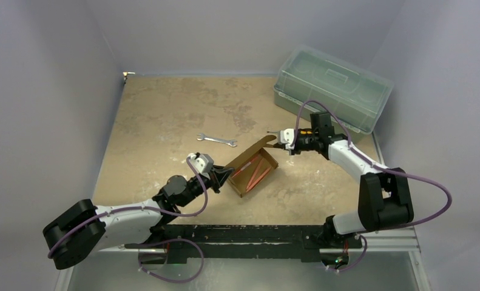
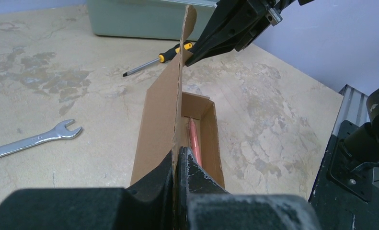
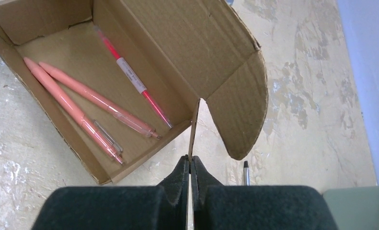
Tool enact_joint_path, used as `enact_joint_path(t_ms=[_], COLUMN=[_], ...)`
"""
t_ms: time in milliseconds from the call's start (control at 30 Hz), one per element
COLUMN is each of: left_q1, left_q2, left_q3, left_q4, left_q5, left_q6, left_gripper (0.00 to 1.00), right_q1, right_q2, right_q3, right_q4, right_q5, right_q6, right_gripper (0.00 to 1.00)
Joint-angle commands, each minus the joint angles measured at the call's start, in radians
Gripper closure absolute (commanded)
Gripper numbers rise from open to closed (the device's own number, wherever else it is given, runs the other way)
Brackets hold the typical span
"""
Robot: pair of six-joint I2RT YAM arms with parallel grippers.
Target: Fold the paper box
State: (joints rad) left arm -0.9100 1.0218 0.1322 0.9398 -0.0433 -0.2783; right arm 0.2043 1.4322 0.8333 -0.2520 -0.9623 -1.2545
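Observation:
The paper box (image 1: 263, 145) is brown cardboard and lies open at the table's middle, its lid (image 2: 156, 124) standing upright. Inside it lie two pink pens (image 3: 77, 115) and a red pen (image 3: 130, 76). My left gripper (image 2: 180, 160) is shut on the near end of the upright lid, and in the top view this gripper (image 1: 227, 175) sits at the box's left corner. My right gripper (image 3: 190, 162) is shut on a thin side flap at the lid's far end, next to a rounded tab (image 3: 240, 110). From above, the right gripper (image 1: 281, 141) sits at the box's back right corner.
A translucent green lidded bin (image 1: 331, 88) stands at the back right. A silver wrench (image 1: 216, 140) lies left of the box. A screwdriver (image 2: 156, 60) with a yellow and black handle lies behind the box, near the right gripper's fingers (image 2: 216, 36).

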Motion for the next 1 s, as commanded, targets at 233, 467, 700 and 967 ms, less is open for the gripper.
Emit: enact_joint_path(t_ms=[233,467,700,967], left_q1=[0.005,0.004,0.005,0.005], left_q2=[0.018,0.024,0.037,0.053], left_q3=[-0.005,-0.002,0.0,0.008], left_q4=[0.036,0.04,0.043,0.051], left_q5=[-0.029,-0.039,-0.044,-0.043], left_q6=[-0.022,-0.021,-0.022,-0.023], left_gripper=[1.0,1.0,1.0,1.0], right_q1=[0.032,0.064,0.111,0.128], right_q2=[-0.077,-0.115,-0.118,-0.108], right_q3=[-0.033,-0.055,-0.062,-0.06], right_q4=[0.073,0.19,0.19,0.168], right_q5=[-0.007,0.076,0.126,0.152], right_q6=[0.153,0.378,0.428,0.462], right_gripper=[1.0,1.0,1.0,1.0])
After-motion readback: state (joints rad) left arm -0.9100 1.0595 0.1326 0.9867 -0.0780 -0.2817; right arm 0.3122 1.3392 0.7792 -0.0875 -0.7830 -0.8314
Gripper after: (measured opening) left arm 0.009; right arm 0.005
